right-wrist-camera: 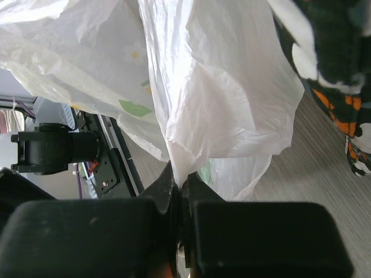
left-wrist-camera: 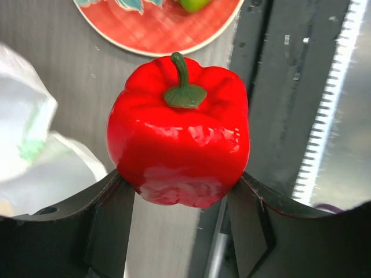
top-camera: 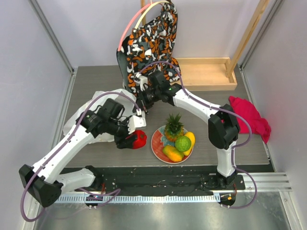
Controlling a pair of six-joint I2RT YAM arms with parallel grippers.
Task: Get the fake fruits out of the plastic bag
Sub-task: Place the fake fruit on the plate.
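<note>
The grey wood-grain bench (top-camera: 91, 81) is carrying a handful of things. A red-and-teal plate (top-camera: 155, 142) is sitting flat near the front middle. The plastic bag (top-camera: 76, 122) is sprawling crumpled over the left half, well apart from the right wall, with part of it rising off the surface. A patterned cloth bag (top-camera: 153, 43) is standing tall at the back centre, and a shallow wooden tray (top-camera: 206, 74) is lying just beside it at the back right. A red cloth (top-camera: 249, 117) is lying bunched against the right edge. A black strip (top-camera: 158, 179) is running along the near edge.
</note>
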